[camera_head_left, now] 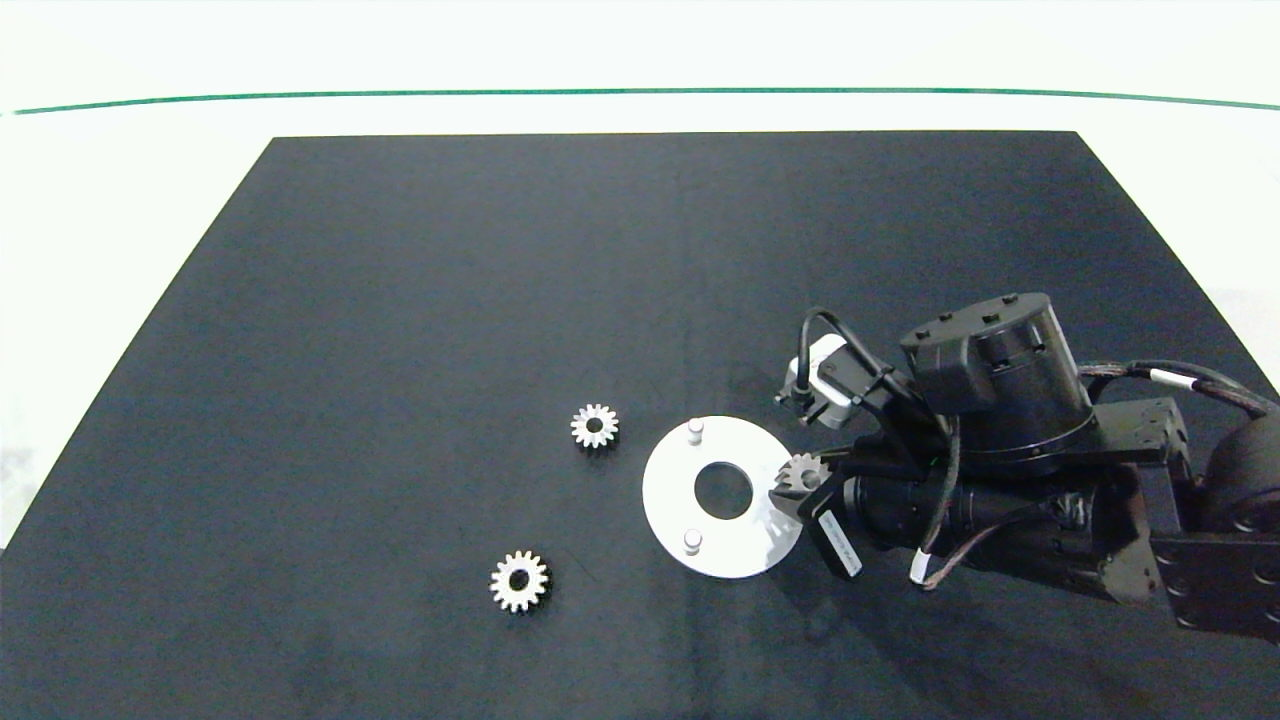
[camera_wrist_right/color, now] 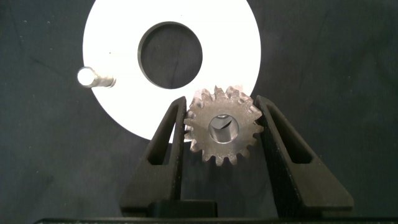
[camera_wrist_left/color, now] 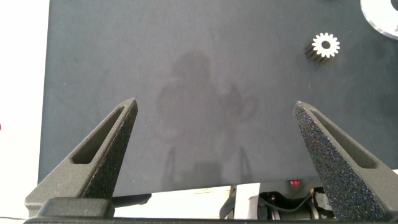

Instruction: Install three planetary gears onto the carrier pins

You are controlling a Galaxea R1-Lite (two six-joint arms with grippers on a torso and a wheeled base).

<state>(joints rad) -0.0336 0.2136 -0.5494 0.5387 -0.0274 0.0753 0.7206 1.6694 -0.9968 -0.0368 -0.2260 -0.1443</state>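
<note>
- Two loose gears lie flat on the black mat: one nearest the camera at lower centre, one farther back, just left of the disc.
- Left gripper hovers over bare mat, fingers spread wide and empty; it does not appear in the head view.
- White disc lies flat right of centre, with two pins standing visible on it.
- Right gripper reaches in from the right, fingers clamped on a third gear at the disc's right edge.
- Whether that gear sits on a pin cannot be told.
</note>
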